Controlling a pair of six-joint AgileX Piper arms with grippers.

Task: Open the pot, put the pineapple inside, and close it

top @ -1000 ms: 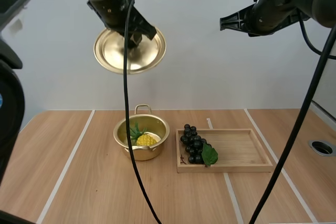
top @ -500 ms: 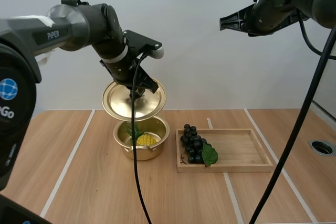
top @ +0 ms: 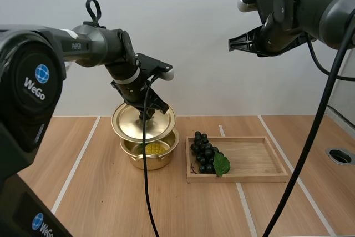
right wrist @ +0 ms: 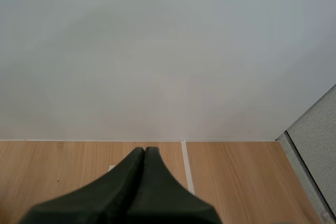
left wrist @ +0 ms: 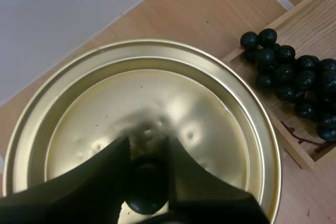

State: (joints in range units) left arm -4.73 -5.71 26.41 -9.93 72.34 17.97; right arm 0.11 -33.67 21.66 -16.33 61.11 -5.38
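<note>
A gold pot (top: 148,154) stands on the table, with a yellow pineapple (top: 155,148) partly visible inside it. My left gripper (top: 147,113) is shut on the black knob (left wrist: 145,186) of the gold lid (top: 143,122), which hangs tilted just above the pot's rim and covers most of its mouth. In the left wrist view the lid (left wrist: 142,124) spreads wide under my fingers (left wrist: 107,169). My right gripper (top: 237,41) is raised high at the right, far from the pot. Its fingers (right wrist: 140,167) lie together as one dark wedge, holding nothing.
A wooden tray (top: 252,159) lies right of the pot, with a bunch of dark grapes (top: 205,152) and a green leaf at its left end. The grapes (left wrist: 294,77) sit beside the lid in the left wrist view. A round hole (top: 339,156) is at the table's far right.
My left arm has brought the lid down from high above to just over the pot. The right arm has shifted slightly lower.
</note>
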